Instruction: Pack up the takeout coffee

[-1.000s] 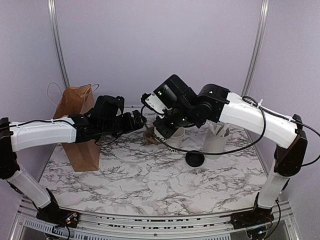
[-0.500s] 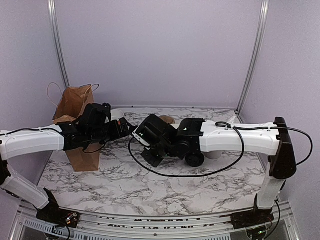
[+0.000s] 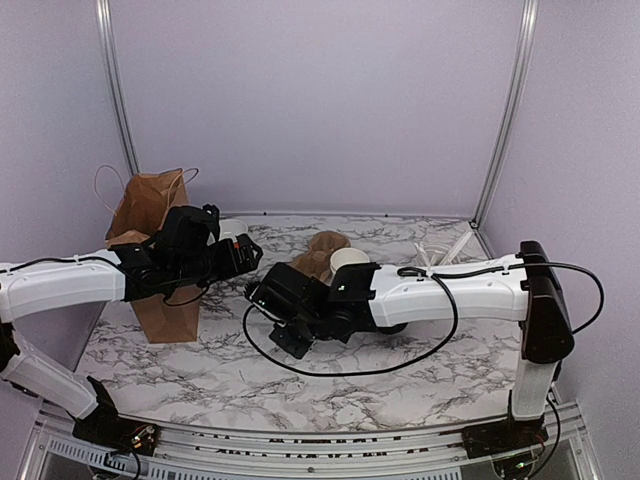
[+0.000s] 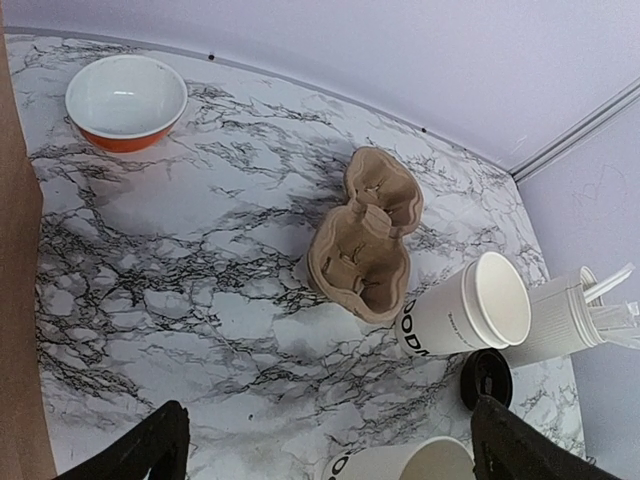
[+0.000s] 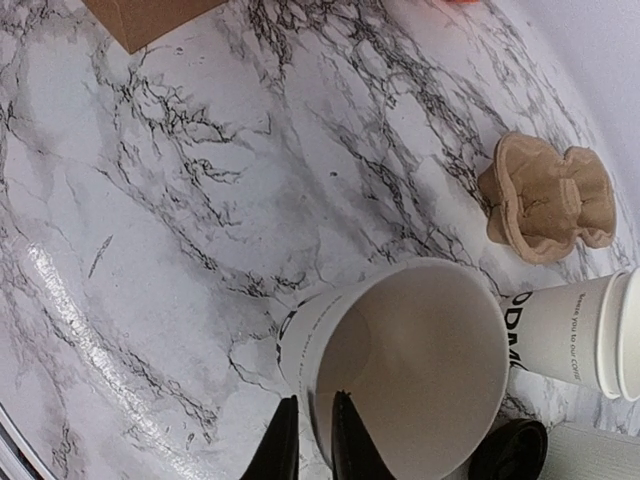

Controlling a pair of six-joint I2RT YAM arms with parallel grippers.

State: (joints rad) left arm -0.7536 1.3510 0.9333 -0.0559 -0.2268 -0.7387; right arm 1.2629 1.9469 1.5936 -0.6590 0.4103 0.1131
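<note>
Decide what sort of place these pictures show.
Probably a robot test cell staged as a takeout counter: a marble-patterned tabletop, a brown paper bag and a moulded brown pulp cup tray.

A grey-veined marble surface [image 4: 200, 300] fills the frame. A bowl [image 4: 125, 100], white inside and orange outside, stands at the far left, and a brown bag [image 4: 15, 300] runs down the left edge. In the middle lies a brown pulp cup carrier [image 4: 365, 235], with a lettered white cup [image 4: 470, 315], possibly several nested, just beside it. A black lid [image 4: 487, 375] lies flat next to that cup, near a white cylinder [image 4: 560, 320] of utensils. Of the left gripper [image 4: 328, 425] only two dark tips show, jaws wide apart, with a paper cup [image 4: 410, 463] cut off by the bottom edge between them.
</note>
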